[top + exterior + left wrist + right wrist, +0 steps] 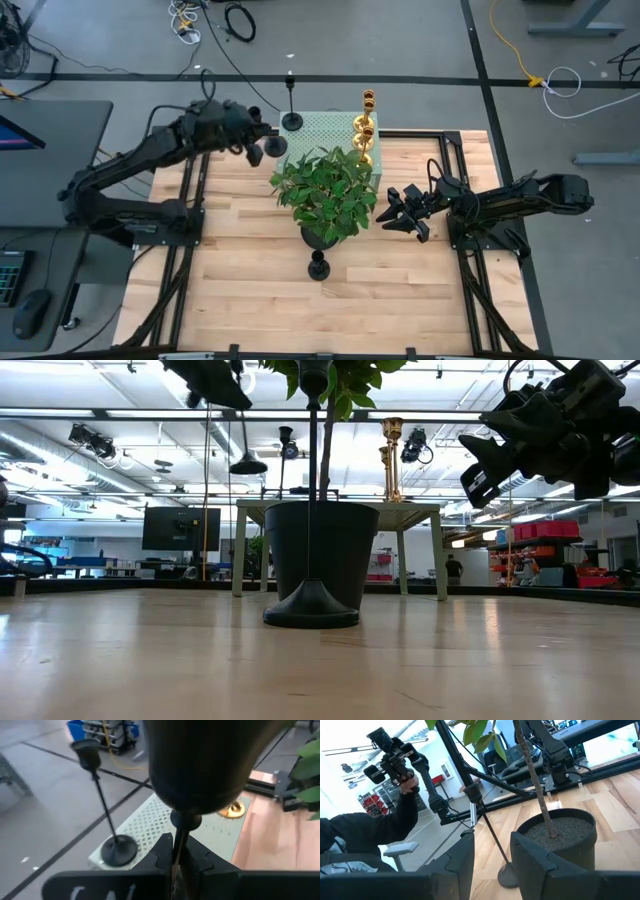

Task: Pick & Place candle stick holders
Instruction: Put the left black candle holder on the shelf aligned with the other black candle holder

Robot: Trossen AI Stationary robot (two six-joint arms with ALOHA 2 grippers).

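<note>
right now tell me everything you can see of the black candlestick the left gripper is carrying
The black candlestick is matte, with a thin stem and a round base. The left gripper is clamped on its stem, holding it tilted in the air above the pale perforated mat, base pointing away from the gripper, near another black candlestick standing there.

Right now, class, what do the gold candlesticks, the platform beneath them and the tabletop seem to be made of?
Gold candlesticks: probably polished brass, with bright yellow highlights.
Platform: looks like pale perforated sheet, metal or plastic; rows of small holes show.
Tabletop: light wood; planks and grain lines are visible.
</note>
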